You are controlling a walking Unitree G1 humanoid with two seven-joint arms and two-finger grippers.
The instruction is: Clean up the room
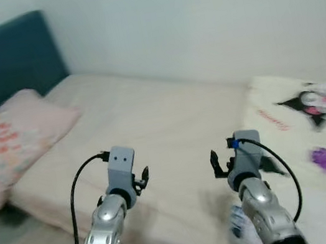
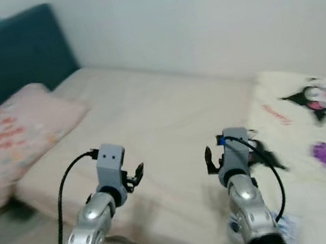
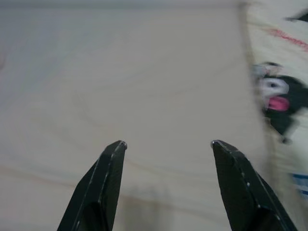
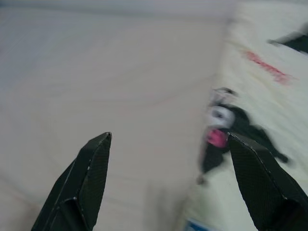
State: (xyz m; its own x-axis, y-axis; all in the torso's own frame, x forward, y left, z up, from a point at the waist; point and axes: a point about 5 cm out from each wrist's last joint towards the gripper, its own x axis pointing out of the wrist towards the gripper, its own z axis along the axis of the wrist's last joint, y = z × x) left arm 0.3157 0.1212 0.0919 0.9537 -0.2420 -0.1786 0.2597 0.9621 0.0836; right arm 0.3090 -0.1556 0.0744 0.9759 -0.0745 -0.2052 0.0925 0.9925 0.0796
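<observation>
A cream bed carries a pink pillow at its head end and a cartoon-printed blanket toward its foot.

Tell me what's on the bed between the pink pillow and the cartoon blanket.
Just bare cream sheet between pillow and blanket, seen in both eye views.
</observation>
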